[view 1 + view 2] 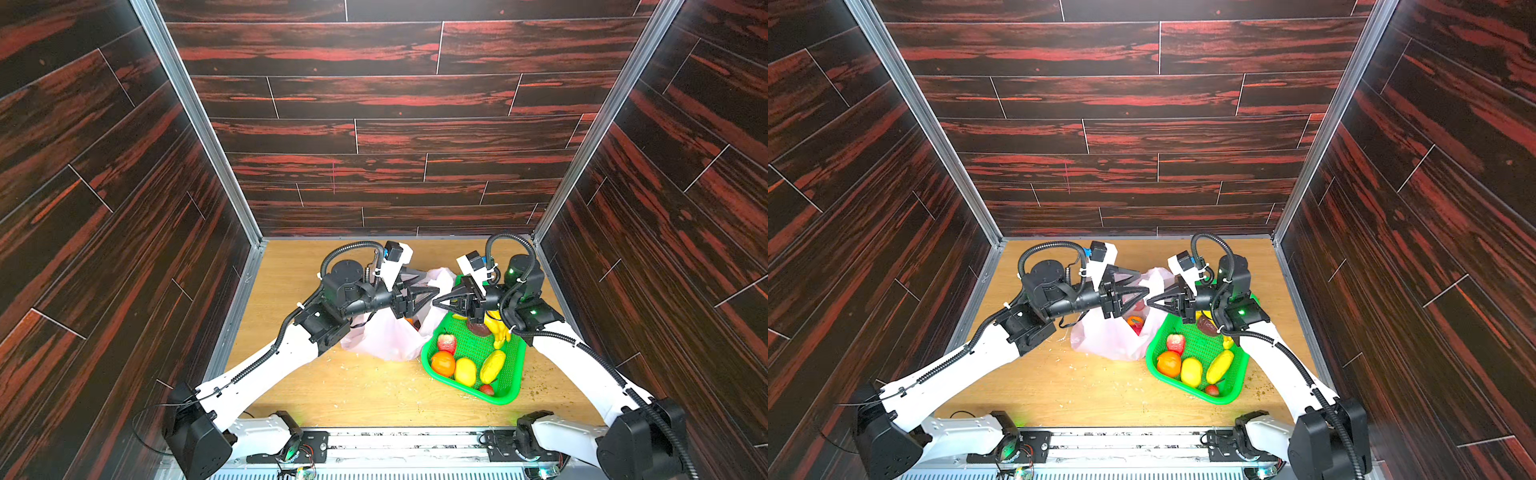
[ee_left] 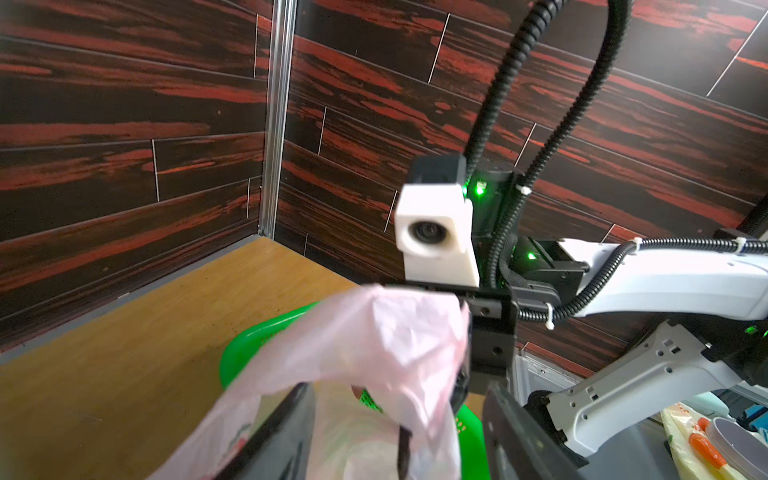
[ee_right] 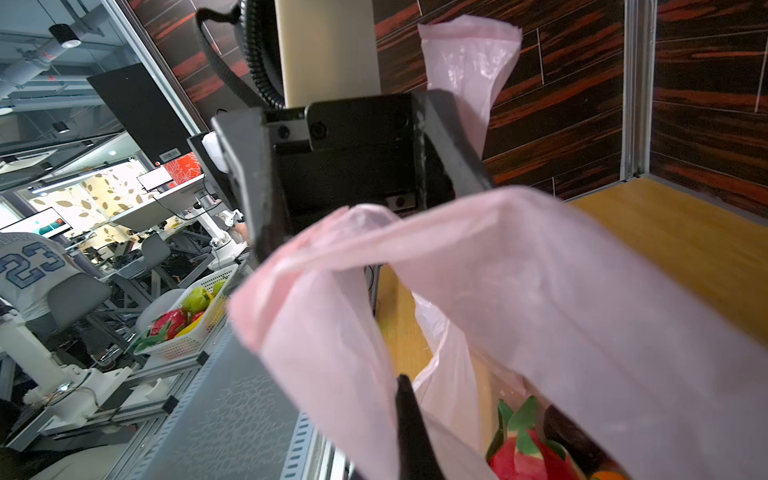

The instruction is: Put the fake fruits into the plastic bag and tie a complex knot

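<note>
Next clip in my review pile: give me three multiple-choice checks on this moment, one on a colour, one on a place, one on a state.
1. The perforated basket on the table is: A blue; B green; C white.
2. The dragon fruit lies: A in the basket; B on the bare table; C inside the plastic bag.
3. The left gripper has its jaws: A spread apart; B pressed shut; C out of every view.

Key:
1 B: its rim and mesh are bright green in both top views.
2 C: the right wrist view shows it down in the bag's open mouth.
3 A: the right wrist view shows them standing wide apart.
</note>
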Robot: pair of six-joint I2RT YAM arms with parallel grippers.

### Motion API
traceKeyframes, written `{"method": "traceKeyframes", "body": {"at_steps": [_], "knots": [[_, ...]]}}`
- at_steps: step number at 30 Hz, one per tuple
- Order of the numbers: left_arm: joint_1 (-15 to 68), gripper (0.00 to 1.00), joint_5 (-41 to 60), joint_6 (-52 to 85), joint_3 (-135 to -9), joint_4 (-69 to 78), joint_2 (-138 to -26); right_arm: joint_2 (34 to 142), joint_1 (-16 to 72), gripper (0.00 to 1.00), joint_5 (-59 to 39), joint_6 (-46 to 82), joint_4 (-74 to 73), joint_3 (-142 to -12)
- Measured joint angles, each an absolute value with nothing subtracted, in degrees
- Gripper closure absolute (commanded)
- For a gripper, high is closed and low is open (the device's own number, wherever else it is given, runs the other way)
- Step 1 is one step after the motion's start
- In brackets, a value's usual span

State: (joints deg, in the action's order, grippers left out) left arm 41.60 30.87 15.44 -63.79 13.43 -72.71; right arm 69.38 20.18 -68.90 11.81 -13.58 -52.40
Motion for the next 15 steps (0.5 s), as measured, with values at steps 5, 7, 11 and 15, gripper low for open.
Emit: {"method": "traceKeyframes", "body": {"at_steps": [5, 7, 11, 15], "knots": [[41.58, 0.74, 32.49, 16.12, -64.01, 13.74, -72.97, 69.38, 20.95, 1.00, -68.47, 11.33, -12.51, -52.58], [41.58, 0.87, 33.01, 15.90, -64.05, 13.67, -72.97, 69.38, 21.02, 1.00, -68.23, 11.40, -12.40, -52.82], [41.58, 1.00, 33.61, 15.03, -64.31, 12.56, -72.84, 69.38, 21.02, 0.89, -67.85, 11.90, -12.40, -53.28], [41.34, 1.00, 33.26, 13.96, -64.75, 9.52, -71.59, 69.17, 20.99, 0.69, -66.59, 9.43, -8.23, -54.98]]}}
